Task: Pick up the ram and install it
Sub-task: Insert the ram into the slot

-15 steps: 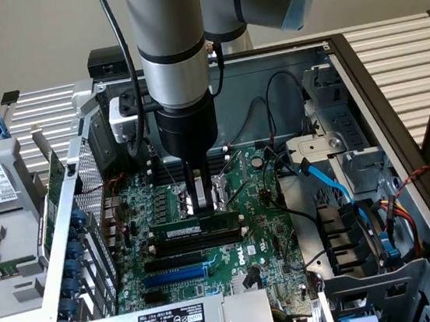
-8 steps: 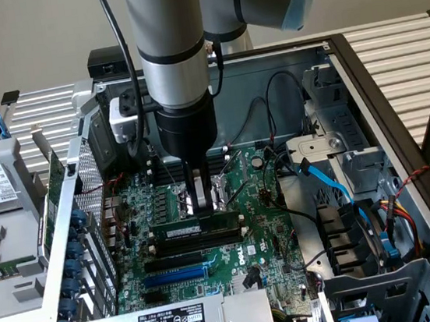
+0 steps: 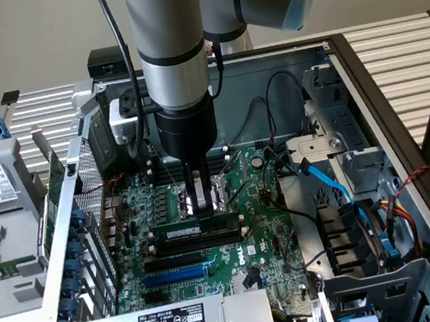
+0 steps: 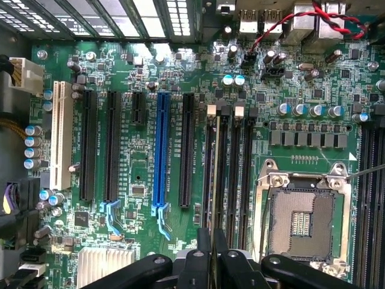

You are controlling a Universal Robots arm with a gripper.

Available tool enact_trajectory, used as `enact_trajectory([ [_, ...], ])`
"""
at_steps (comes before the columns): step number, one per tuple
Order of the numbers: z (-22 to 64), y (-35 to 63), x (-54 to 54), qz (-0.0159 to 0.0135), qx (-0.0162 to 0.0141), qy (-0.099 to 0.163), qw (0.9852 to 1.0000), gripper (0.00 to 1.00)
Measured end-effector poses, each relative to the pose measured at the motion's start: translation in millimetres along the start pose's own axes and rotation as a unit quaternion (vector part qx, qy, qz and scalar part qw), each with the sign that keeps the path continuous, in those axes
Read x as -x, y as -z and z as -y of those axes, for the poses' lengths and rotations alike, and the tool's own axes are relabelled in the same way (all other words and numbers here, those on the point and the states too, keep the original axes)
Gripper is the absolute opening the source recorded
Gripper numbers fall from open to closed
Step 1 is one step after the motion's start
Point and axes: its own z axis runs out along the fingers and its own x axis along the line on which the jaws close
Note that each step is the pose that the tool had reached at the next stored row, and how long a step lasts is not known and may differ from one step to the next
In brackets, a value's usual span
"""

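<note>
The hand [image 3: 202, 203] was closed on the top edge of the ram [image 3: 183, 232], gripping it upright. The ram stood on the motherboard [image 3: 267, 237], parallel to the blue slot [image 3: 174, 277] and near it, with black slots lying between them. Whether it was fully seated could not be told.

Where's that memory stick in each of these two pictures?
Exterior view: the ram stands on edge mid-board, under the gripper.
Wrist view: probably the thin edge between the fingers, in line with the black memory slots.
Shared landmark: the blue slot.
</note>
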Motion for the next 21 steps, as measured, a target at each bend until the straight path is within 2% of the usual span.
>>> enact_trajectory([
  [9,0.1,0.0,-0.1,-0.0007,-0.0008,0.008,1.0000,0.13],
  [15,-0.3,-0.8,0.0,-0.0010,-0.0047,0.008,1.0000,0.13],
  [21,-1.3,-1.7,0.0,-0.0011,-0.0047,0.008,1.0000,0.13],
])
